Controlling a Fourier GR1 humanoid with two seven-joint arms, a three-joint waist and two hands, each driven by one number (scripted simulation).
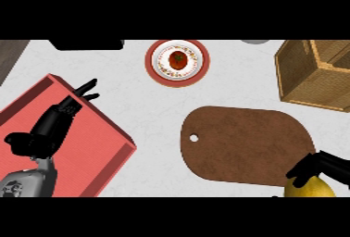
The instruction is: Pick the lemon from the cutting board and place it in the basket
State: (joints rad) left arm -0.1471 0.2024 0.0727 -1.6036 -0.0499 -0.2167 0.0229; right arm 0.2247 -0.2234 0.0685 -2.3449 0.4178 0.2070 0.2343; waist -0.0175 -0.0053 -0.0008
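The yellow lemon [311,189] shows at the lower right, just off the near right corner of the brown cutting board [246,143]. My right hand [321,166] is curled over the lemon's top and hides part of it. The wicker basket [301,78] stands at the far right, beyond the board. My left hand [68,109] rests open over the red tray, fingers pointing away from me.
A red tray [96,152] lies at the left under my left forearm. A red-rimmed plate [159,74] holding a tomato [178,60] sits at the back centre. A dark object [89,44] is at the back left edge.
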